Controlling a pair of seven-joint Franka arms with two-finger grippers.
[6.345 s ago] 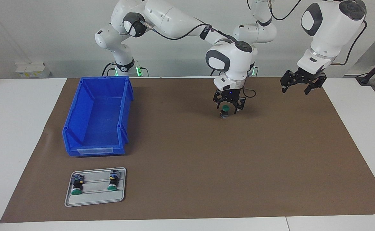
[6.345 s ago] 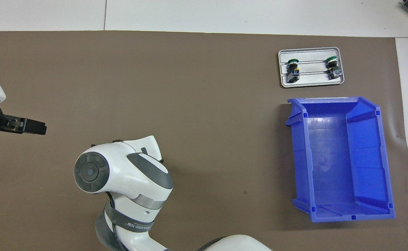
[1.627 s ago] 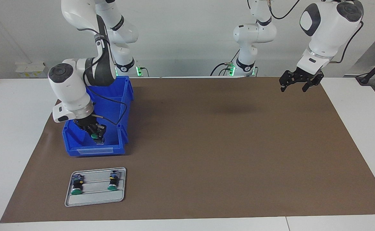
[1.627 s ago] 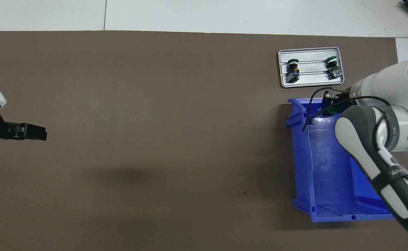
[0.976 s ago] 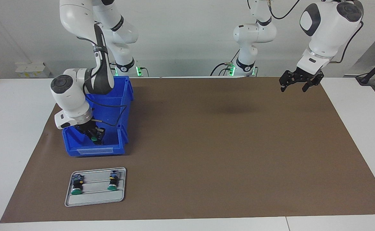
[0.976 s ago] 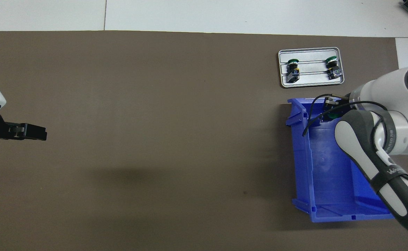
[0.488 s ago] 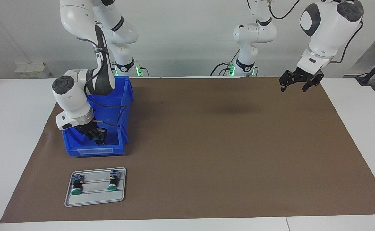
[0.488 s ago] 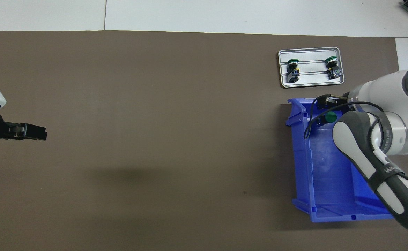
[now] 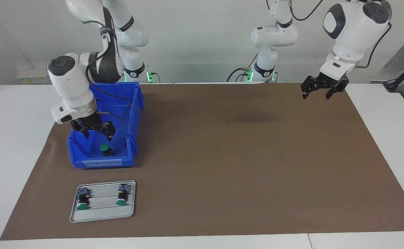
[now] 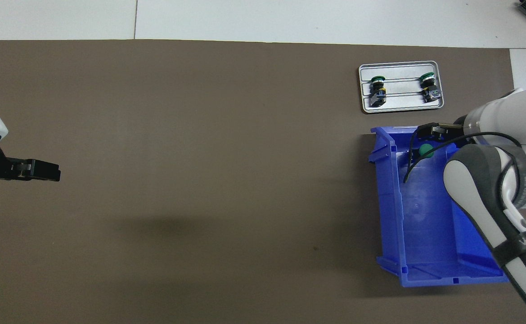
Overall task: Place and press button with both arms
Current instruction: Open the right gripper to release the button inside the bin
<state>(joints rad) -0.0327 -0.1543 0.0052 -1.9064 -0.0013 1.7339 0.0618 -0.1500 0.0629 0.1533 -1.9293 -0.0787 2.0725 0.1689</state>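
Since a moment ago the right gripper [image 9: 94,131] has let go and lifted, and it now hangs over the blue bin [image 9: 84,152], fingers spread and empty. On the brown mat [image 9: 222,155] the bin sits at the right arm's end of the table. Farther from the robots than the bin lies a grey tray [image 9: 101,216] with two spare buttons [image 9: 82,200]. Over the mat's other end the left gripper [image 9: 321,90] waits, fingers spread. Inside the bin, at its end farthest from the robots, the button [image 9: 105,149] stands with its green cap up, below the right gripper and clear of it.

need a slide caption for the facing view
Right end effector open above a green button in the blue bin; left end effector waits.
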